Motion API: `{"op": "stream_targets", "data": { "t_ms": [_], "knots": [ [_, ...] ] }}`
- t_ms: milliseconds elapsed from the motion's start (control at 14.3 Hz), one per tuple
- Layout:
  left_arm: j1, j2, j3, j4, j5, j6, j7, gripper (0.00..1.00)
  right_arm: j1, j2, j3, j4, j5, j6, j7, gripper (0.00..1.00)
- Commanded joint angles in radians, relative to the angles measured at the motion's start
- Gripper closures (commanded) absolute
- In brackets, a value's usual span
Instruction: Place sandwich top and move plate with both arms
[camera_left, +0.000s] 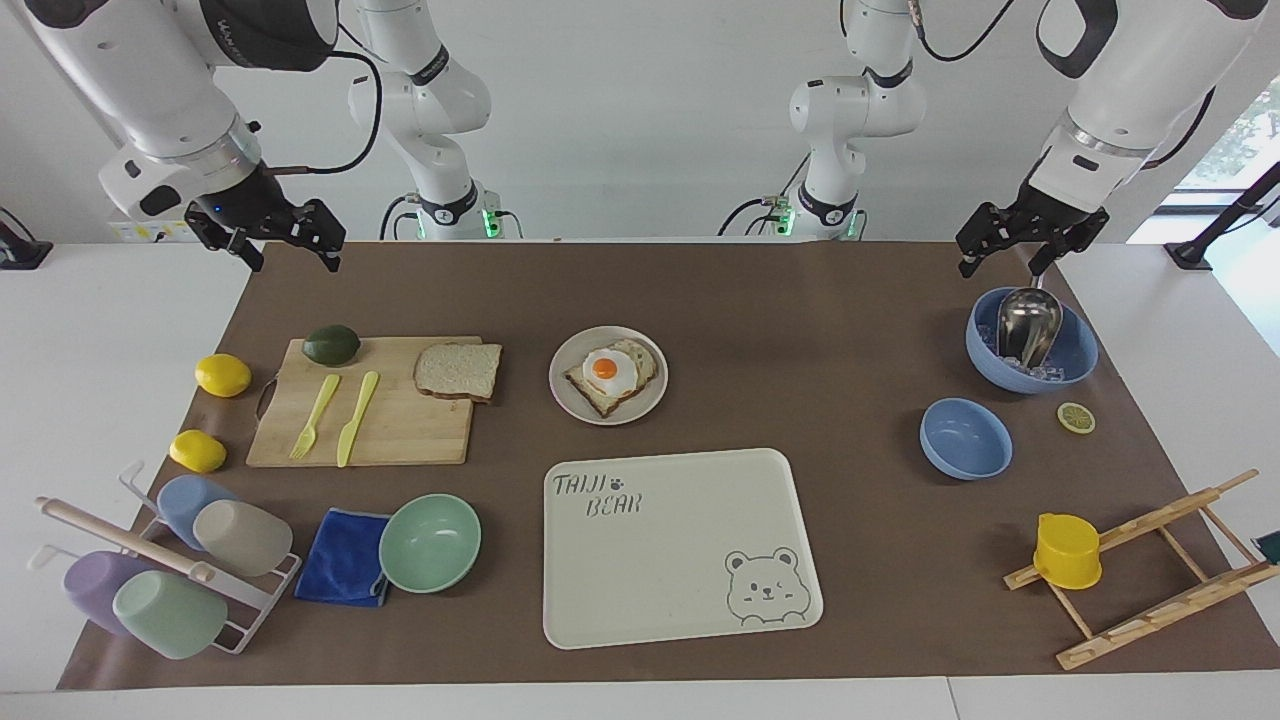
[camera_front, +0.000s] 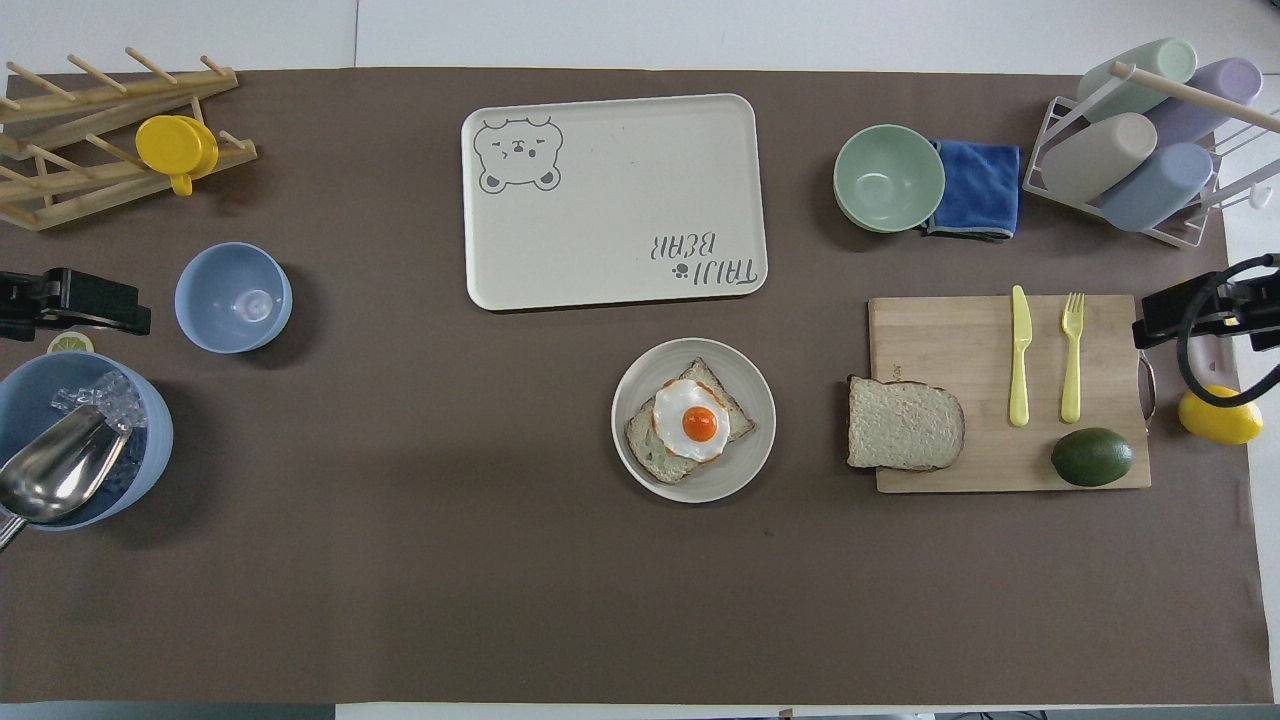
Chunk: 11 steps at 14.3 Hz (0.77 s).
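At the cutting board's (camera_left: 370, 410) edge nearest the plate (camera_left: 608, 375) lies the sandwich top (camera_left: 458, 370) — pale, brown-crusted, bare worktop (camera_left: 800, 330) around — with left gripper (camera_left: 1030, 240) and right gripper (camera_left: 268, 232) raised, both open.

A brown mat (camera_left: 760, 290) is covering most of the white surface (camera_left: 110, 330), a plain white wall (camera_left: 640, 110) is rising along the robots' end of it, and daylight is coming through a window (camera_left: 1240, 130) toward the left arm's end
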Motion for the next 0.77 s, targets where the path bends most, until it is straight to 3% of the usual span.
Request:
{"op": "stream_targets", "data": {
  "t_ms": [0, 419, 698],
  "knots": [
    [-0.001, -0.016, 0.002, -0.014, 0.019, 0.000, 0.009, 0.00, -0.011, -0.009, 0.012, -0.006, -0.012, 0.010, -0.021, 0.00],
    [-0.001, -0.016, 0.002, -0.014, 0.019, 0.000, 0.009, 0.00, -0.011, -0.012, 0.012, -0.009, -0.001, -0.002, -0.022, 0.00],
    [-0.001, -0.016, 0.002, -0.014, 0.019, 0.000, 0.009, 0.00, 0.036, 0.011, 0.116, -0.029, -0.136, 0.036, 0.048, 0.00]
  ]
}}
